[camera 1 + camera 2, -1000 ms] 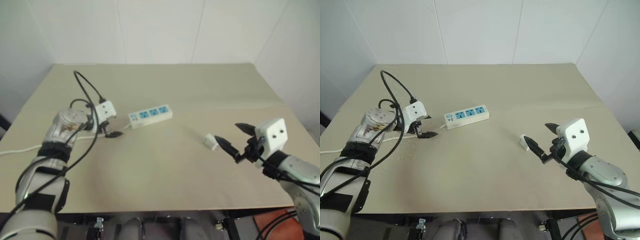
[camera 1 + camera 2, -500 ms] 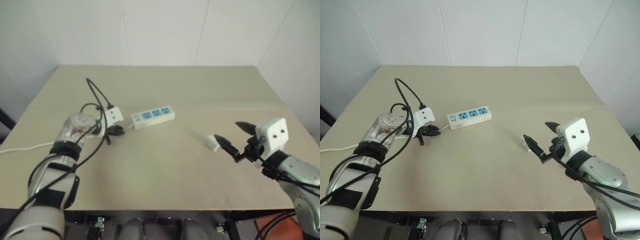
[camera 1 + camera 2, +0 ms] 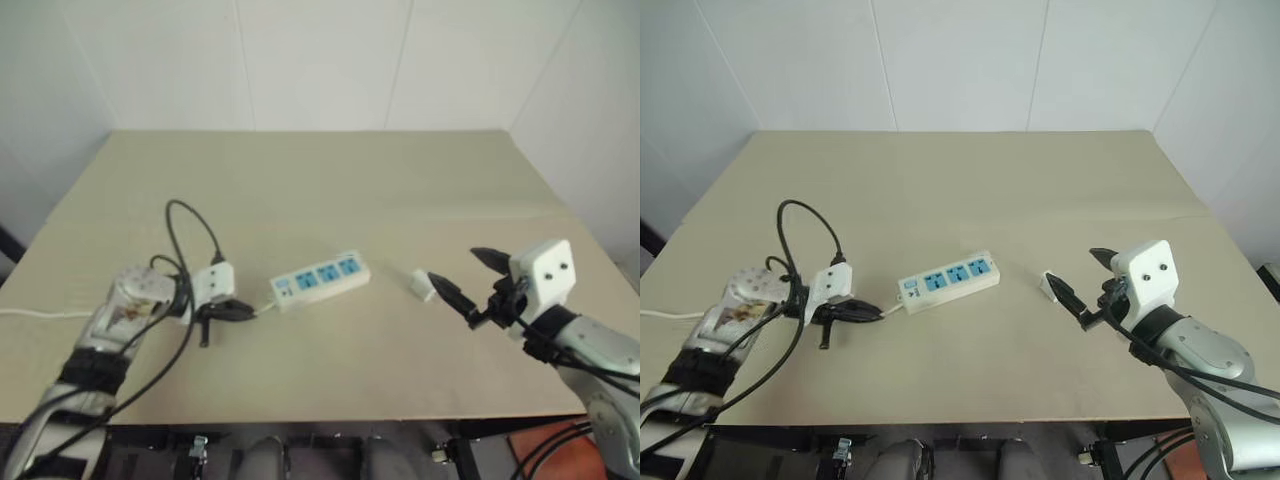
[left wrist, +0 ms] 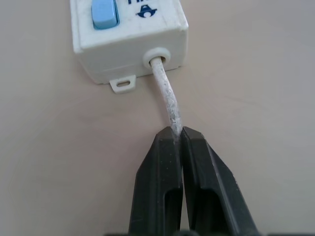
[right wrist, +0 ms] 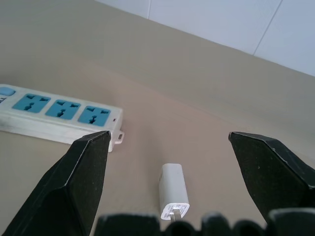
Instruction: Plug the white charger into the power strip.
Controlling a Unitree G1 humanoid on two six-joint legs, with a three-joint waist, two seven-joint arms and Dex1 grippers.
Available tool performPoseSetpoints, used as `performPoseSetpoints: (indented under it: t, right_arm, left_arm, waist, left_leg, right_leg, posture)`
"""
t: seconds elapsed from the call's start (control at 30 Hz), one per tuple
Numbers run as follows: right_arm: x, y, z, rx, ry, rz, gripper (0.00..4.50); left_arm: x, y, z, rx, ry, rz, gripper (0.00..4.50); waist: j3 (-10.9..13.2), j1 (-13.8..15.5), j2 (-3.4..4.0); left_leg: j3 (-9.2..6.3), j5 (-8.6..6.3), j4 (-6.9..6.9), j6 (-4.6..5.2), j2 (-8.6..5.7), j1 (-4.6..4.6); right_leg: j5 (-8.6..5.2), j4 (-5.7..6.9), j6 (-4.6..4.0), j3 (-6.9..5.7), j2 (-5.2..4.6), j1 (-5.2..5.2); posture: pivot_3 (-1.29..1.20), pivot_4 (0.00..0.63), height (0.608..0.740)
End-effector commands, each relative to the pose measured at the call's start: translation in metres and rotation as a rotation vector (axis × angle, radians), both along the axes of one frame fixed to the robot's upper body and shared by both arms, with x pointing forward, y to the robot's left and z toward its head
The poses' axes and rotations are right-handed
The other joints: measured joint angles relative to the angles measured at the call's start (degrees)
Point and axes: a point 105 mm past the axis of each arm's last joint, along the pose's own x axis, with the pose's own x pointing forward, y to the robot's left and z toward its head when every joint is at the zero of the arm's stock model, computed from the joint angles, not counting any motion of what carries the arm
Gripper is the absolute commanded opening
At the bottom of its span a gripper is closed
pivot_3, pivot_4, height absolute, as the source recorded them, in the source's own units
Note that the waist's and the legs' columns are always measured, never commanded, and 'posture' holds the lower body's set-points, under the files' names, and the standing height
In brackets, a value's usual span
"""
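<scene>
The left gripper's (image 4: 177, 135) jaws are closed on the strip's thin cord (image 4: 166, 98) just beside the strip's (image 3: 947, 279) end, while the right gripper's (image 3: 1087, 285) jaws are held wide open with nothing between them. The charger (image 5: 173, 191) is seen lying loose on the tabletop (image 3: 970, 190), prongs toward the right gripper, framed between the open jaws but untouched, and a little apart from the strip's far end. Nothing is plugged in yet: the charger is judged still to be grasped, carried to a blue socket and pressed home.
</scene>
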Motion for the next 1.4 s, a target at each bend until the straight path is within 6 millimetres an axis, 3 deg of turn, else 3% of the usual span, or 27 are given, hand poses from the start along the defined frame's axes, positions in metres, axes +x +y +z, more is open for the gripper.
performPoseSetpoints:
  t: [0.03,0.27,0.4,0.53,0.7,0.93,1.23,1.4]
  right_arm:
    - [0.0,0.005,0.01,0.001,-0.035,0.028,4.5]
    - [0.002,0.007,0.012,0.0,-0.039,0.035,4.5]
    - [-0.002,0.007,0.009,0.005,-0.028,0.027,4.5]
    - [-0.004,0.011,0.008,0.022,-0.028,0.027,4.5]
    - [-0.004,0.012,0.007,0.033,-0.03,0.021,4.5]
    - [-0.005,0.013,0.01,0.037,-0.046,0.017,4.5]
    - [-0.008,0.013,0.012,0.036,-0.051,0.009,4.5]
    - [-0.01,0.013,0.011,0.041,-0.048,-0.002,4.5]
  left_arm:
    - [0.003,0.006,0.005,0.012,-0.061,0.07,0.01]
    - [0.001,0.003,0.019,-0.049,-0.098,0.049,2.02]
    - [-0.02,-0.001,0.053,-0.204,-0.044,-0.077,3.33]
    - [-0.01,-0.01,0.07,-0.312,-0.114,-0.06,4.46]
    - [0.011,-0.035,0.062,-0.444,-0.26,-0.044,4.46]
    - [0.026,-0.056,0.036,-0.5,-0.25,-0.098,4.46]
    - [0.035,-0.063,0.02,-0.506,-0.226,-0.111,4.46]
    - [0.034,-0.05,0.011,-0.468,-0.204,-0.085,4.46]
  waist:
    - [0.0,0.1,0.0]
    - [0.0,0.0,0.0]
    - [0.0,-0.1,-0.01]
    - [0.0,0.1,0.0]
    - [0.0,0.4,-0.01]
    - [0.0,0.0,-0.02]
    - [0.0,0.0,-0.03]
    - [0.0,0.0,-0.03]
  left_leg:
    - [0.01,0.0,0.0,0.0,-0.01,0.08]
    - [0.03,0.0,-0.03,0.0,-0.01,0.12]
    - [0.03,0.0,-0.06,0.0,0.01,-0.02]
    - [0.03,0.0,-0.05,0.0,0.01,0.07]
    - [0.06,0.0,-0.01,0.0,-0.06,0.11]
    - [0.09,0.0,-0.02,0.0,-0.06,0.09]
    - [0.09,-0.01,-0.02,0.01,-0.07,0.05]
    - [0.06,-0.01,-0.04,0.01,-0.05,0.05]
  right_leg:
    - [0.0,0.0,0.0,-0.01,0.02,0.08]
    - [0.0,-0.01,0.0,0.0,0.04,0.1]
    - [0.0,-0.02,0.0,0.01,0.03,-0.07]
    - [0.0,-0.02,-0.01,0.01,0.02,0.03]
    - [0.0,-0.07,0.0,0.01,-0.01,0.13]
    - [0.01,-0.02,-0.02,0.0,0.04,0.08]
    - [0.01,-0.04,-0.01,0.0,0.04,0.06]
    - [0.01,-0.04,-0.01,0.0,0.05,0.05]
  posture:
    - [0.0,0.15,0.74]
    - [0.0,0.15,0.74]
    - [0.0,0.15,0.74]
    - [0.0,0.15,0.74]
    - [0.0,0.15,0.74]
    - [0.0,0.15,0.74]
    - [0.0,0.15,0.74]
    - [0.0,0.15,0.74]
